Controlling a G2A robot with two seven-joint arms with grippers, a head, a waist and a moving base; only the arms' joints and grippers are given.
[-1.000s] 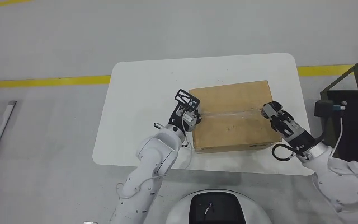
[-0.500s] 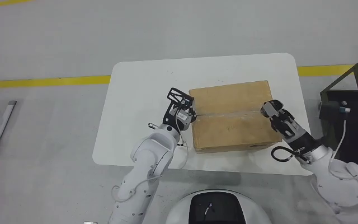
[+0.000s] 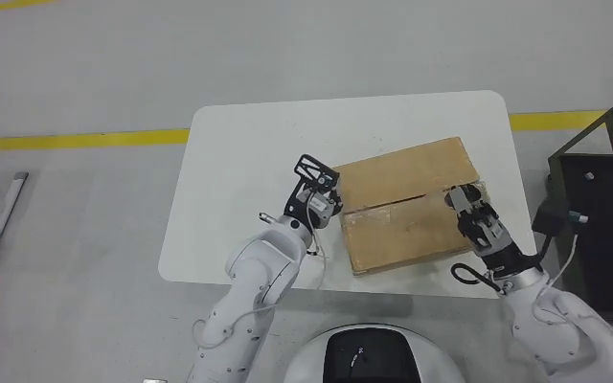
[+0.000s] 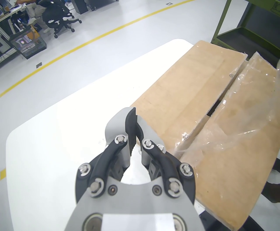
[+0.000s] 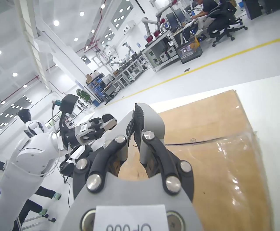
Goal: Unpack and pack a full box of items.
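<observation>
Sitting skewed on white rounded table [image 3: 249, 172]: brown cardboard box w/ clear tape [image 3: 407, 203], closed on top, centre seam slightly gapped. Left gripper [image 3: 329, 194] at box's left end, fingers together; right gripper [image 3: 466, 203] over right end, fingers together too.

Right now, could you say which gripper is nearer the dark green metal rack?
Right. The right gripper is at the brown cardboard box's end nearest the rack; the left gripper is at the opposite end.
</observation>
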